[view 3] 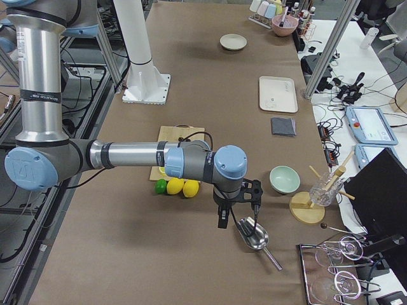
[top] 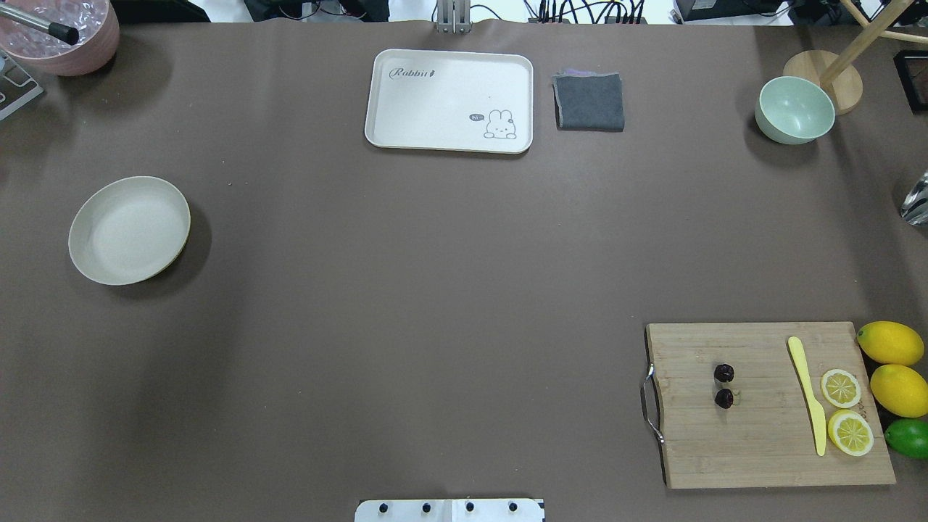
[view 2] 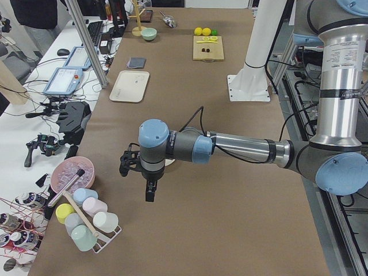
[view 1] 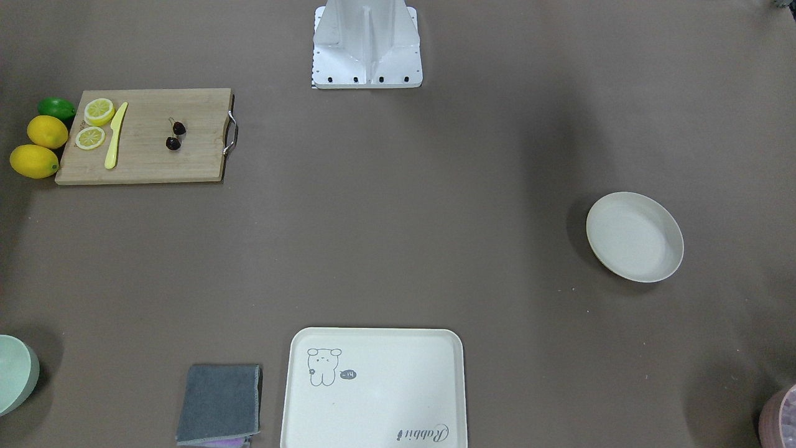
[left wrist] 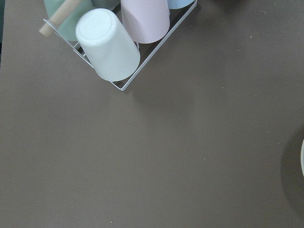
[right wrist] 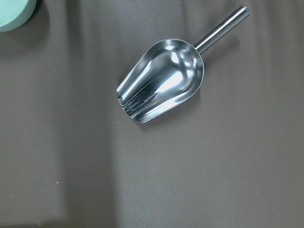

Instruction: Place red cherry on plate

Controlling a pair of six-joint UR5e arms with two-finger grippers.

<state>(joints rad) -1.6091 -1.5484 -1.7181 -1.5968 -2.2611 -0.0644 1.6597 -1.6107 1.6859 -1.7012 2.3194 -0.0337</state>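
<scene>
Cream tray (view 1: 385,398) nearest on brown worktop (view 1: 398,249); red cherry (view 1: 173,143) on cutting board (view 1: 149,158), plate (view 1: 631,233) well apart (cluttered benches (view 2: 52,103) alongside); left fingers (view 2: 150,192), right fingers (view 3: 222,217): state, cannot tell.

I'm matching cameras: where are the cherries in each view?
Front-facing: cherries upper left, on board.
Overhead: cherries lower right.
Left: cherries top centre, tiny.
Right: cannot tell; right arm hides much of board.
Left wrist: absent.
Right wrist: absent.
Landmark: board.
</scene>
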